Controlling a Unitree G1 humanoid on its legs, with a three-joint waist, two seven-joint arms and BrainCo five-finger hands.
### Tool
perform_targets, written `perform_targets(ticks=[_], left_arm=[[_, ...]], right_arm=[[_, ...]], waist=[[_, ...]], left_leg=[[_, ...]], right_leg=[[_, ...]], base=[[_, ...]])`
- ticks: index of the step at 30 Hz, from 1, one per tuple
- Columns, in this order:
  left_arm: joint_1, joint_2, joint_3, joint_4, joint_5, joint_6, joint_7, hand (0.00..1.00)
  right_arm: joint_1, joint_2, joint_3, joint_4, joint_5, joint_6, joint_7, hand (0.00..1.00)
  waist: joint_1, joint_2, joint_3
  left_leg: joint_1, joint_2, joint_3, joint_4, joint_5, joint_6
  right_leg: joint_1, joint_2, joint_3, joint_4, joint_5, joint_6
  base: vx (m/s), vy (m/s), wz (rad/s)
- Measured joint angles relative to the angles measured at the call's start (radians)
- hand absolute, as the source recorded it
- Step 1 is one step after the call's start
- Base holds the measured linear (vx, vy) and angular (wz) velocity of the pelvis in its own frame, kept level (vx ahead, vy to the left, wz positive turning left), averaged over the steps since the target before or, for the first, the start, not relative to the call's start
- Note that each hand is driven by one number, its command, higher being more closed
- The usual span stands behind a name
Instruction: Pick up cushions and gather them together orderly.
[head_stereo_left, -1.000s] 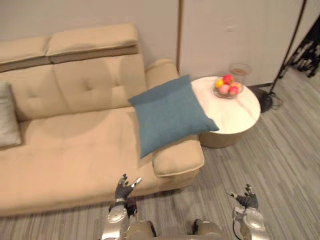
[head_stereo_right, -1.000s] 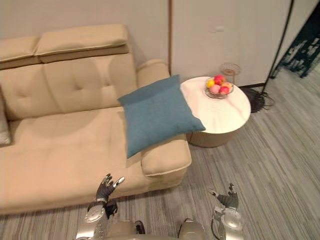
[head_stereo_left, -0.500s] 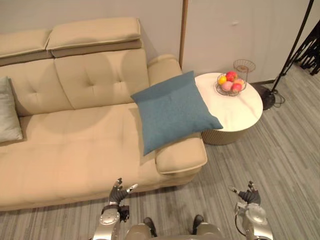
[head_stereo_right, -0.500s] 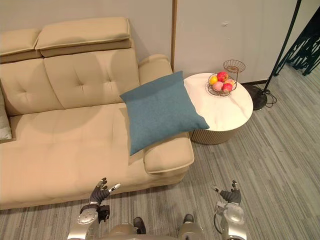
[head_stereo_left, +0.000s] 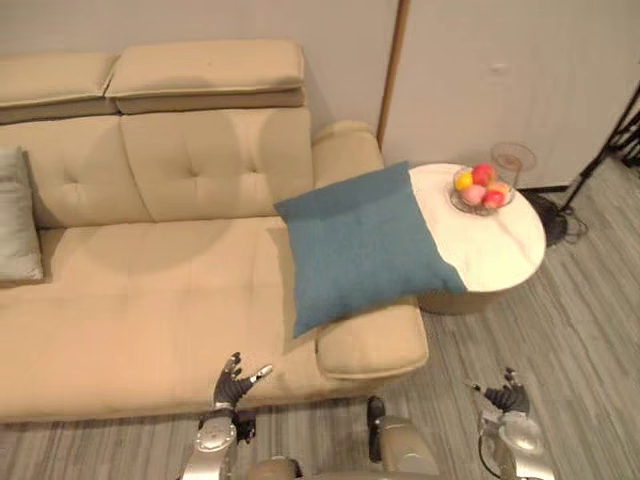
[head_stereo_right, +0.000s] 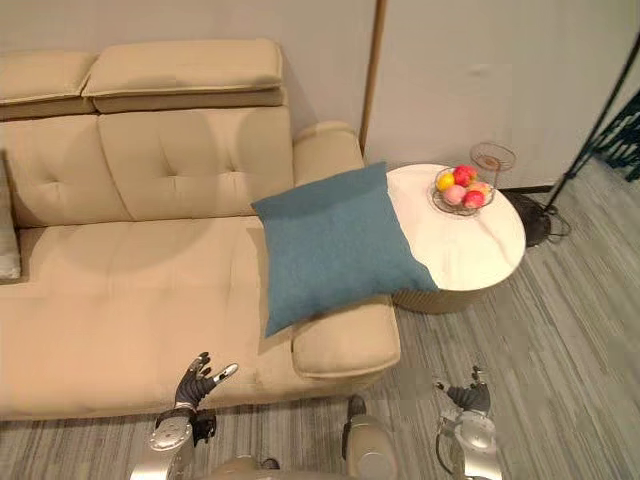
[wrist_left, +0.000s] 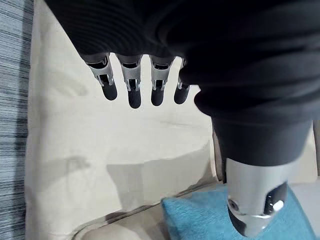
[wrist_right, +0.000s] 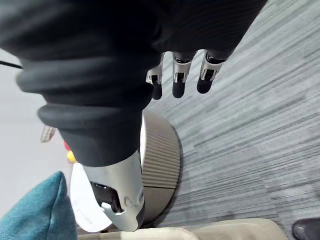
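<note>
Blue cushion (head_stereo_left: 360, 245) on sofa arm (head_stereo_left: 372, 345) — L hand (head_stereo_left: 232, 380), R hand (head_stereo_left: 506, 393) unclenched, apparently empty

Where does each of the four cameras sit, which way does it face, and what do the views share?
Left eye view: on the head, looking down at the sofa, blue cushion and round table; left robot hand and right robot hand show at the bottom.
Right eye view: same scene, from slightly further right.
Left wrist view: along open fingers at the sofa.
Right wrist view: along open fingers at the floor.
Both wrist views share the blue cushion.
</note>
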Motion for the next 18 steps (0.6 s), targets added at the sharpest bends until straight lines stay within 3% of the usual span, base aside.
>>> perform_targets(ticks=[3,5,6,8,9,18], left_arm=[[-0.011,-0.026,0.0,-0.021,-0.006,0.0,-0.001,0.0],[-0.011,-0.042,-0.001,-0.031,-0.02,-0.003,-0.002,0.0],[-0.015,-0.05,-0.001,-0.03,-0.024,-0.004,-0.002,0.0],[-0.023,-0.056,-0.001,-0.031,-0.024,-0.005,-0.002,0.0],[-0.025,-0.055,0.0,-0.03,-0.024,-0.006,-0.002,0.0],[-0.047,-0.005,-0.001,-0.03,-0.032,-0.008,-0.006,0.0]], right_arm=[[0.017,0.001,-0.033,-0.078,0.001,-0.006,-0.005,0.0],[0.034,0.003,-0.067,-0.141,0.002,-0.024,-0.02,0.0],[0.032,0.001,-0.101,-0.16,0.004,-0.036,-0.036,0.0],[0.029,-0.005,-0.141,-0.156,0.008,-0.032,-0.044,0.0],[0.029,0.001,-0.167,-0.151,0.009,-0.022,-0.047,0.0],[-0.066,-0.078,-0.15,-0.147,0.019,-0.023,-0.039,0.0]], waist=[[0.003,0.0,0.003],[0.008,-0.017,0.005],[0.007,-0.021,0.008],[-0.002,0.006,0.007],[-0.001,0.023,0.002],[-0.001,0.018,0.003]], left_leg=[[-0.053,0.062,0.023,0.184,0.033,-0.022],[-0.057,0.082,0.071,0.247,0.077,0.002],[-0.06,0.081,0.109,0.195,0.037,0.046],[-0.049,0.08,0.118,0.04,0.082,0.019],[-0.018,0.066,0.115,-0.028,0.075,0.009],[-0.034,-0.017,0.168,-0.188,0.096,0.027]], right_leg=[[0.072,0.011,-0.041,-0.019,-0.013,-0.02],[0.143,0.004,-0.042,-0.071,-0.015,-0.022],[0.152,-0.005,-0.043,-0.094,-0.014,-0.021],[0.149,0.006,-0.056,-0.109,-0.005,-0.008],[0.148,0.011,-0.044,-0.133,0.008,0.007],[0.069,-0.005,0.046,-0.264,0.132,0.047]], base=[[0.2,-0.146,0.36],[0.17,-0.056,0.22],[0.06,0.011,0.18],[0.04,0.064,0.11],[0.02,0.122,-0.04],[-0.07,0.074,-0.24]])
